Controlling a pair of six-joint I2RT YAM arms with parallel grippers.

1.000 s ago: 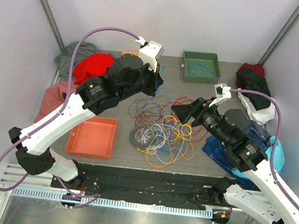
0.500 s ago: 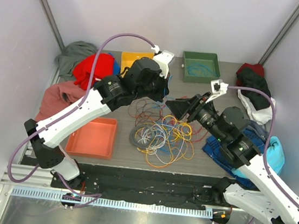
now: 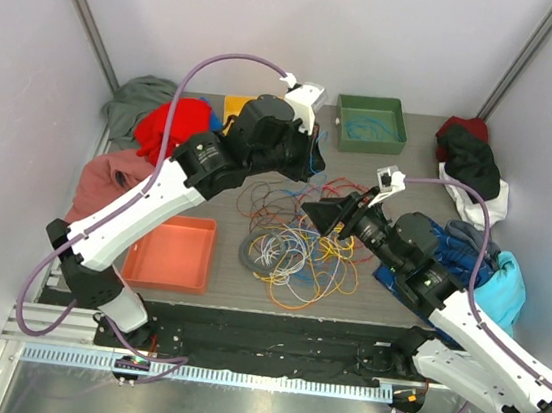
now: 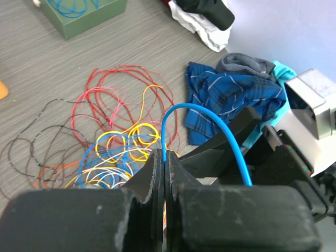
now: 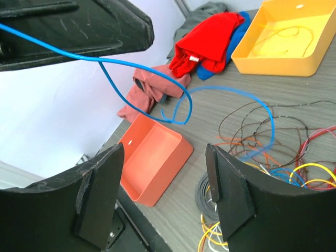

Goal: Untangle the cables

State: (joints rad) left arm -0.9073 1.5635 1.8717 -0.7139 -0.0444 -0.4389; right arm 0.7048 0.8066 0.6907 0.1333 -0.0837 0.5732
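1. The cables lie in a loose heap in the middle of the table, between the two arms. Red loops sit at the far side and black strands to the left. Yellow, orange, blue and white strands overlap in the centre, with a grey coil at the near left edge.
2. One blue cable rises out of the heap. It arcs up and over from the closed tips of the left gripper, whose jaws are pressed together on it above the far side of the heap.
3. In the right wrist view the same blue cable runs down from the left gripper, curls into a loop and drops to the heap.
4. The right gripper hangs above the right side of the heap, close to the left one. Its fingers are spread wide with nothing gripped between them.
5. A green tray at the far edge holds a coiled blue wire.
6. A yellow tray at the far left holds a thin yellow wire.
7. An orange-red tray stands near the left of the heap.
8. A red garment lies beside the yellow tray and carries a small white tag, its print too small to read.
9. A pinkish-brown garment and a grey-green garment lie at the left edge.
10. A blue plaid shirt lies right of the heap, with teal cloth beyond it and black and white garments in the far right corner.
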